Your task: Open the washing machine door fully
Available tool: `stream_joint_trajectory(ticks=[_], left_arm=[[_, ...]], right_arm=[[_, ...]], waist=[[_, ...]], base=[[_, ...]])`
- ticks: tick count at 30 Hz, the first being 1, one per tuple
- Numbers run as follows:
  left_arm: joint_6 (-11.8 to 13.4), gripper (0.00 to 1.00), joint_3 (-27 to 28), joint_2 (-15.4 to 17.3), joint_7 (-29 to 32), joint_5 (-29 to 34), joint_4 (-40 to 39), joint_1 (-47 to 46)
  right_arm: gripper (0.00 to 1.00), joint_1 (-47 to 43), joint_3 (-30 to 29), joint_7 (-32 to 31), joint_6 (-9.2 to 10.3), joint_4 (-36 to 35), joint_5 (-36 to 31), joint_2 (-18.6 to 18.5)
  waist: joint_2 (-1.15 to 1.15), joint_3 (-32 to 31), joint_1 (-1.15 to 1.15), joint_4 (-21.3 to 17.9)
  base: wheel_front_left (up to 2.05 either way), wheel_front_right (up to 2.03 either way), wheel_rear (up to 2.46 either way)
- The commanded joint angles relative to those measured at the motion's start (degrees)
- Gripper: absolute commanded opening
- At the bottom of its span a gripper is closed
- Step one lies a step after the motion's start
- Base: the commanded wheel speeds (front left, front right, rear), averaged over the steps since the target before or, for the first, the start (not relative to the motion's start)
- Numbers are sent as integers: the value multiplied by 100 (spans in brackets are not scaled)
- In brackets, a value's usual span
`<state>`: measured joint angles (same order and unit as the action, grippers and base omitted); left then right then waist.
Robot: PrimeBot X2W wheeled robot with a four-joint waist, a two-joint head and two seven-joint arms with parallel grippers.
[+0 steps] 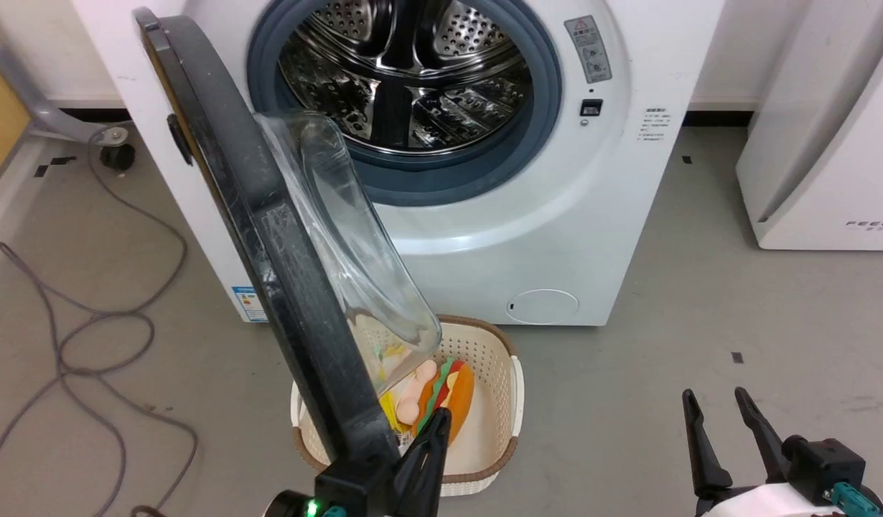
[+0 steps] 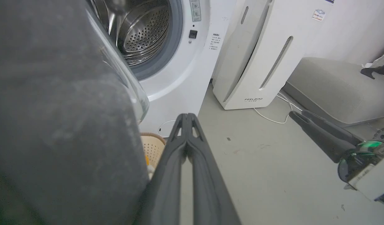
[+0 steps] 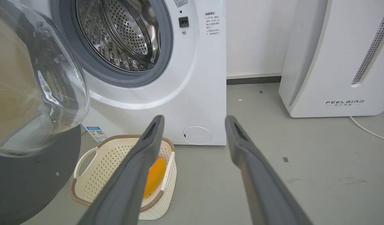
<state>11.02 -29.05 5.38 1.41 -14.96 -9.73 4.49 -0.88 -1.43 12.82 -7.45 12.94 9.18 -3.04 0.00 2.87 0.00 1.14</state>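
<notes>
The white washing machine (image 1: 484, 237) stands ahead with its steel drum (image 1: 405, 64) exposed inside a grey rubber ring. The washing machine door (image 1: 269, 244), glossy black with a clear glass bowl (image 1: 348, 237), is swung out towards me, hinged at the left. My left gripper (image 1: 438, 424) is shut, fingers pressed together just beside the door's free lower edge; in the left wrist view the door (image 2: 61, 125) is close on the left of the shut fingers (image 2: 187, 118). My right gripper (image 1: 718, 406) stands open at the lower right, apart from the machine (image 3: 185, 93), with nothing between its fingers.
A cream laundry basket (image 1: 495, 402) with a toy hot dog sits on the floor under the door. A white FEELBIRD appliance (image 1: 822, 143) stands at the right. Grey cables (image 1: 90, 337) loop on the floor at the left, near a caster (image 1: 115, 147).
</notes>
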Motion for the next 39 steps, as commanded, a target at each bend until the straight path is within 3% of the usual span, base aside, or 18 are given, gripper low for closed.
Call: stream_joint_trajectory(ticks=[1,10,22,31,39], left_arm=[[67,0,62,71,35,-57,-117,110],[311,0,120,282,317,-39,-690,576],[427,0,102,405,432,-23,-1059,828],[471,0,201,444,328,-64,-956,839],[547,0,497,515,81,-122,-698,771]], right_arm=[[100,-93,3,40,-3,25,60,16],[100,-189,-6,49,-3,34,122,16],[100,-409,-143,-120,-3,-390,85,16],[100,-473,-201,-243,-3,-560,95,16],[100,-503,-271,-283,-3,-604,125,16]], waist=[[0,-10,0,56],[0,-92,0,409],[0,-164,0,1492],[0,-167,0,2211],[0,-133,0,2480]], base=[[0,0,0],[0,0,0],[0,0,0],[0,0,0],[0,0,0]])
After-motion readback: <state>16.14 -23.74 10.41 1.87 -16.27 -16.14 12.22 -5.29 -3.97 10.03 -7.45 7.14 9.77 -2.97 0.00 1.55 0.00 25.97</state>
